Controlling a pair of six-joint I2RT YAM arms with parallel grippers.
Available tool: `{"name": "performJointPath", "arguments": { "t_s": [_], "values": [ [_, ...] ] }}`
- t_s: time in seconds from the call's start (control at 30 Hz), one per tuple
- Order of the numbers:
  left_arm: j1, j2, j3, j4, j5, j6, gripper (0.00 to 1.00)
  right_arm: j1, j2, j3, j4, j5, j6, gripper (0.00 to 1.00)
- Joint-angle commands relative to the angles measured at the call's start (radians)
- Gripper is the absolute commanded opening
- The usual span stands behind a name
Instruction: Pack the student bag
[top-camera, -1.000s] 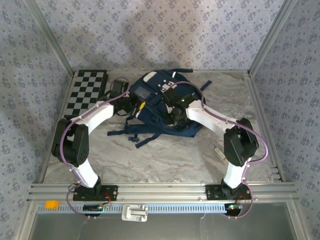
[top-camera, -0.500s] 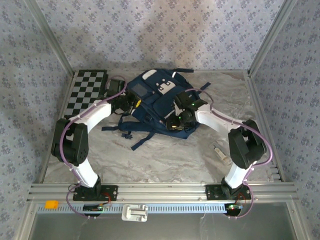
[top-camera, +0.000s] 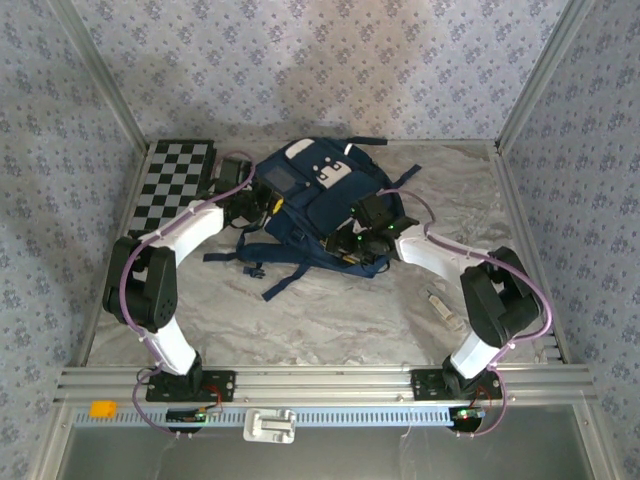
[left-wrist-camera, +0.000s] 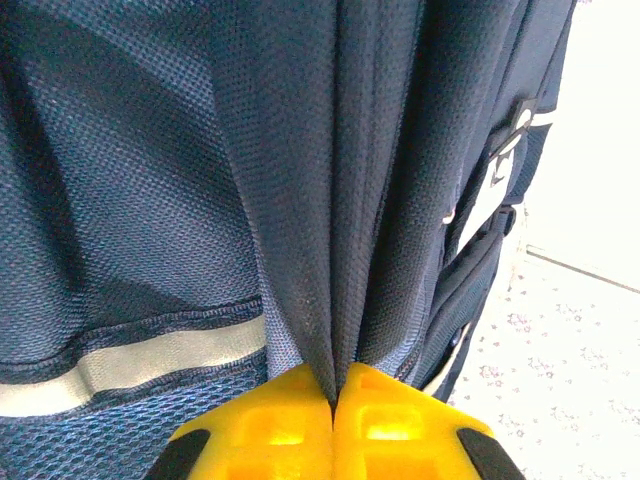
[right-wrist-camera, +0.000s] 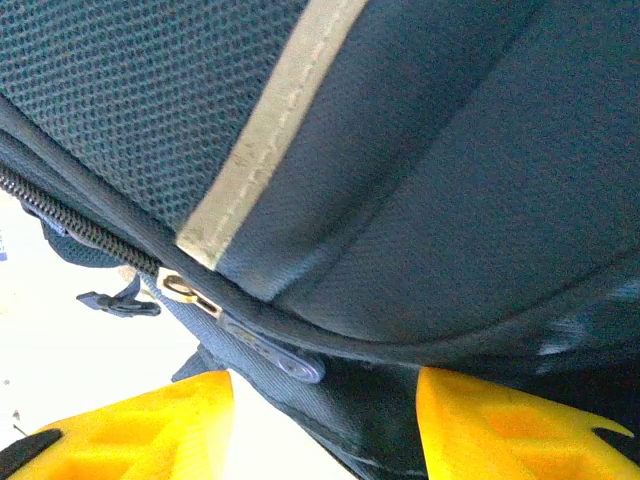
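Note:
The student bag (top-camera: 315, 205), navy with white patches, lies at the back middle of the table, its dark straps trailing toward me. My left gripper (top-camera: 272, 208) is at the bag's left side, shut on a pinched fold of the navy fabric (left-wrist-camera: 335, 395), with the pale stripe (left-wrist-camera: 150, 365) just left of it. My right gripper (top-camera: 352, 245) is at the bag's near right edge and stands open (right-wrist-camera: 322, 400). A zipper pull (right-wrist-camera: 270, 355) hangs between its yellow fingers (right-wrist-camera: 160, 420), apart from both, with the bag's pocket (right-wrist-camera: 430, 180) above it.
A black-and-white checkerboard (top-camera: 178, 180) lies at the back left, behind the left arm. A small pale object (top-camera: 440, 303) rests on the marble top near the right arm's elbow. Metal posts and patterned walls close in the table.
The right gripper has opened and drawn back to the bag's near right edge. The bag has settled lower and flatter, shifted slightly left. The left gripper keeps its pinch.

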Motion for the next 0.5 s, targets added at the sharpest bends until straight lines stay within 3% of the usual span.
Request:
{"name": "performJointPath", "arguments": {
  "t_s": [0.0, 0.23, 0.47],
  "values": [
    [-0.017, -0.011, 0.013, 0.071, 0.011, -0.026, 0.0, 0.01, 0.055, 0.034, 0.087, 0.004, 0.03, 0.54],
    [-0.034, -0.013, -0.004, 0.084, 0.008, -0.044, 0.0, 0.005, 0.112, 0.026, 0.261, -0.047, 0.019, 0.56],
    [-0.035, -0.011, -0.003, 0.079, 0.003, -0.042, 0.0, -0.002, 0.083, 0.016, 0.325, -0.067, -0.006, 0.5]
  ]
}}
